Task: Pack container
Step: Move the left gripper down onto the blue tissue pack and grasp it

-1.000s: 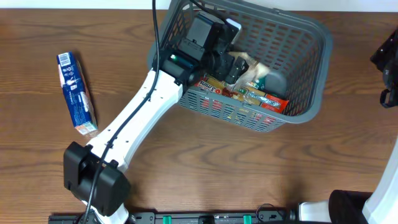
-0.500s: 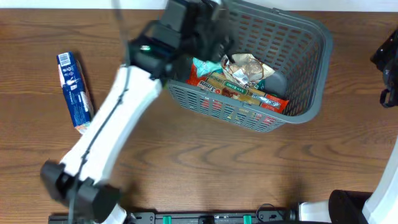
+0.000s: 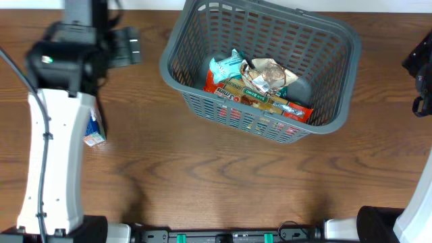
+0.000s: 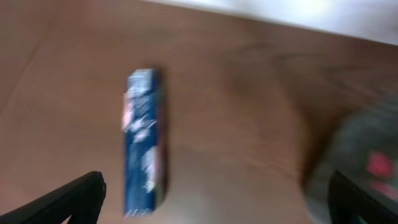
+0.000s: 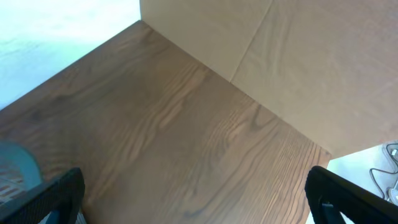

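The container, at the far centre of the table, holds packets; the blue carton lying flat to its left, probably light, rigid and slick, suits a grasp across its narrow sides by the released, wide-spread left gripper, the right gripper being likewise spread and empty.

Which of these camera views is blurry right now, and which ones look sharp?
Overhead: crisp on the container, with the left arm a little soft. Left wrist: motion-blurred all over, the blue box smeared. Right wrist: table grain sharp, with a washed-out bright patch at top left.
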Controlling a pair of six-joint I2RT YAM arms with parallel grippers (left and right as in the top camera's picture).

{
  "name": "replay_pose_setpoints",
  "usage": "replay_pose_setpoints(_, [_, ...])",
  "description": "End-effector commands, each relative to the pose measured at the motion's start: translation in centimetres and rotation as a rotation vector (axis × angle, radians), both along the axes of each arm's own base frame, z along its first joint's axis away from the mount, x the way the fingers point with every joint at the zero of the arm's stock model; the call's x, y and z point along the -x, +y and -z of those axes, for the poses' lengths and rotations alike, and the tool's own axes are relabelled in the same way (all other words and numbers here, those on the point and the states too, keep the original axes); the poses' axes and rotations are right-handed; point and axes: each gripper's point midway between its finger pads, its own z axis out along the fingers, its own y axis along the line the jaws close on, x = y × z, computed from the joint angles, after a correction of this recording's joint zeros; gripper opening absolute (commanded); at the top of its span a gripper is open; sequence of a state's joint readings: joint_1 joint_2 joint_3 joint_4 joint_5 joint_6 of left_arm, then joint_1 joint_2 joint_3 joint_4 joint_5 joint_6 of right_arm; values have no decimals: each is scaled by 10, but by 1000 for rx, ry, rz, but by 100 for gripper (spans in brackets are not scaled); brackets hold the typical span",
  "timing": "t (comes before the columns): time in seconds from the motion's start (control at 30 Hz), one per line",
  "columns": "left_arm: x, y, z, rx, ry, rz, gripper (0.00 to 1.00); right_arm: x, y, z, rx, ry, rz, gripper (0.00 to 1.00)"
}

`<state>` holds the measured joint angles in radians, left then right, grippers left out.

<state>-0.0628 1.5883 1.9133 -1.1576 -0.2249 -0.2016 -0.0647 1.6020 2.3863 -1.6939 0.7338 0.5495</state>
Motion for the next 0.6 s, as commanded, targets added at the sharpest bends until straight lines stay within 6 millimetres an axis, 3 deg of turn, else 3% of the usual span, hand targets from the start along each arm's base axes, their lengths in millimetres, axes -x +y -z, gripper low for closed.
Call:
replay_pose_setpoints(0.0, [13,46,15,46,23,-235,99,2,-4,-1,5,-9,28,99])
replay_pose_setpoints(0.2, [29,87,59,56,121,-367,99,2,-4,-1,5,-9,28,99])
replay_pose_setpoints(0.57, [53,100,182,67,291,-435,99,2,-4,-1,5,-9,28,99])
